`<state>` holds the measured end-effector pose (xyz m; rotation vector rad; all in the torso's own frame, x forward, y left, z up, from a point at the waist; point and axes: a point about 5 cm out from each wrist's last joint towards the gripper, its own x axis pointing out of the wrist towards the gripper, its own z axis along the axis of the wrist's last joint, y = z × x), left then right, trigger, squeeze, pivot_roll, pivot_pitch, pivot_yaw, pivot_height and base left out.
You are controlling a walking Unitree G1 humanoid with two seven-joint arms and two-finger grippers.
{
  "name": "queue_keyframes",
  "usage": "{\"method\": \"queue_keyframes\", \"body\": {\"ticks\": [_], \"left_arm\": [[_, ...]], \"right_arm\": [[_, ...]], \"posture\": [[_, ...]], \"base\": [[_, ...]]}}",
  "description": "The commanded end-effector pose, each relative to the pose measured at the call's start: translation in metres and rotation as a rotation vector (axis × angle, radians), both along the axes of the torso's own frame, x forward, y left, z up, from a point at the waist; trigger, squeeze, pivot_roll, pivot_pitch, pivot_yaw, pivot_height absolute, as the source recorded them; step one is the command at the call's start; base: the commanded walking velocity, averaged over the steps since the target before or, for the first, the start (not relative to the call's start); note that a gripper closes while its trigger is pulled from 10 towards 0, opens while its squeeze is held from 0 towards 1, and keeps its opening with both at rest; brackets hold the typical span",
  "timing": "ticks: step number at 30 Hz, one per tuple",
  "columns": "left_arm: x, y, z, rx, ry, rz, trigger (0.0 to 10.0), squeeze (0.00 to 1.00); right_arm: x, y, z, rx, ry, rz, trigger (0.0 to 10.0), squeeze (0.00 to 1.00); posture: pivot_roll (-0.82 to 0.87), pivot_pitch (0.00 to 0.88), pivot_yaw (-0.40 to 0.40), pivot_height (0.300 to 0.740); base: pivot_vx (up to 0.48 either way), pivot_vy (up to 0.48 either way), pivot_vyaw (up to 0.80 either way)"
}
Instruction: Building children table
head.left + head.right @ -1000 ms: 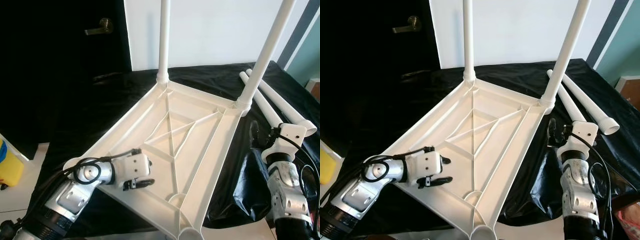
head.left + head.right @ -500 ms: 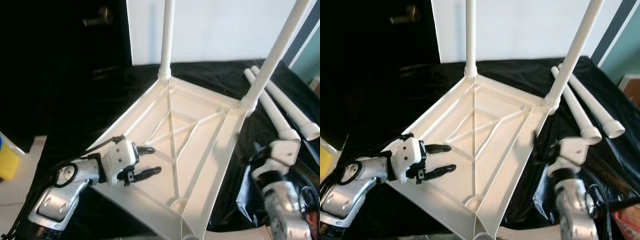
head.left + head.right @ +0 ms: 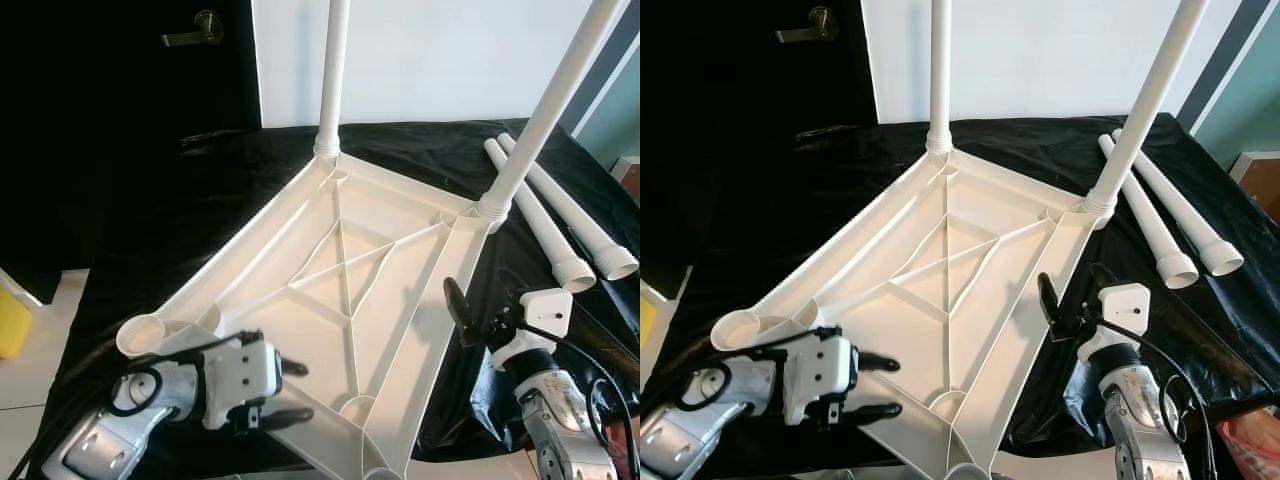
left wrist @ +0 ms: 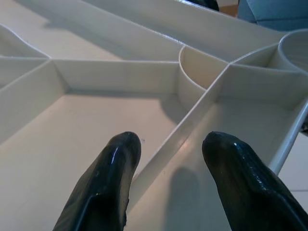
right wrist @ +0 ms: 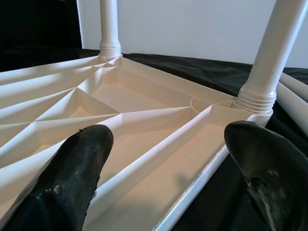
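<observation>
A white plastic tabletop (image 3: 395,215) lies upside down on a black cloth (image 3: 200,200). Two white legs stand in its far corners, one on the left (image 3: 333,70) and one on the right (image 3: 545,110). Two loose legs (image 3: 545,230) lie on the cloth to the right. The near-left corner socket (image 3: 140,335) holds nothing. My left gripper (image 3: 290,392) hovers open over the near part of the underside, its fingers (image 4: 108,178) straddling a rib. My right gripper (image 3: 480,310) is open beside the tabletop's right rim, its fingers (image 5: 72,178) spread wide toward the right leg's base.
A black door with a brass handle (image 3: 195,30) and a white wall stand behind the table. A yellow object (image 3: 10,320) sits on the floor at the left. The cloth hangs over the table's near right edge.
My left gripper has drawn back toward the tabletop's near edge, still open. My right gripper has swung in toward the tabletop's right rim. The camera shifted slightly.
</observation>
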<state>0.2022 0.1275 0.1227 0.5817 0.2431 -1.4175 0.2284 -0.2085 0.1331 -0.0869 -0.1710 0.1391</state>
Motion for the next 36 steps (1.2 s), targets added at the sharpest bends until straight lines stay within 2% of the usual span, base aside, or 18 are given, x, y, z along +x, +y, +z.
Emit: {"method": "queue_keyframes", "body": {"ticks": [1,3,6,7,8,15,20,21,22,27,36], "left_arm": [[0.000,0.002,-0.006,0.043,0.025,0.002,10.0,0.00],[0.000,0.002,-0.007,0.053,0.015,0.002,10.0,0.00],[0.015,0.013,-0.021,0.195,-0.055,0.111,10.0,0.00],[0.015,0.013,-0.021,0.195,-0.055,0.111,10.0,0.00],[0.021,0.016,-0.024,0.217,-0.062,0.169,10.0,0.00],[0.039,0.013,-0.020,0.217,-0.092,0.308,10.0,0.00],[0.042,0.012,-0.020,0.232,-0.096,0.314,10.0,0.00],[0.042,0.011,-0.020,0.233,-0.091,0.315,6.1,0.00],[0.042,0.011,-0.020,0.228,-0.086,0.315,0.0,0.00],[0.044,0.008,-0.016,0.193,-0.072,0.327,0.0,0.00],[0.050,-0.007,-0.009,0.136,-0.076,0.337,0.0,0.00]], "right_arm": [[-0.001,-0.002,0.003,-0.004,0.000,0.002,10.0,0.00],[-0.001,-0.002,0.003,-0.007,-0.001,0.003,10.0,0.00],[0.000,-0.003,0.005,-0.018,-0.003,-0.004,10.0,0.00],[0.000,-0.003,0.005,-0.018,-0.003,-0.004,10.0,0.00],[0.001,-0.004,0.006,-0.023,-0.003,-0.008,10.0,0.00],[0.002,-0.005,0.006,-0.036,0.001,-0.015,10.0,0.00],[0.002,-0.006,0.007,-0.040,0.002,-0.017,10.0,0.00],[0.002,-0.007,0.006,-0.043,0.004,-0.021,10.0,0.00],[0.001,-0.007,0.006,-0.046,0.007,-0.025,10.0,0.00],[0.001,-0.008,0.005,-0.049,0.012,-0.030,10.0,0.00],[0.005,-0.008,0.007,-0.050,0.004,-0.035,10.0,0.00]], "posture": [[0.01,0.066,-0.048,0.740],[0.01,0.067,-0.047,0.740],[0.00,0.074,-0.041,0.740],[0.00,0.074,-0.041,0.740],[0.00,0.075,-0.041,0.740],[-0.02,0.078,-0.032,0.740],[-0.02,0.078,-0.029,0.740],[-0.02,0.077,-0.026,0.740],[-0.02,0.078,-0.025,0.740],[-0.02,0.074,-0.022,0.740],[-0.02,0.063,-0.015,0.740]], "base": [[0.000,0.000,0.00],[0.000,0.000,0.00],[0.000,0.000,0.00],[0.000,0.000,0.00],[0.000,0.000,0.00],[0.000,0.000,0.00],[0.000,0.000,0.00],[0.000,0.000,0.00],[0.000,0.000,0.00],[0.000,0.000,0.00],[0.000,0.000,0.00]]}}
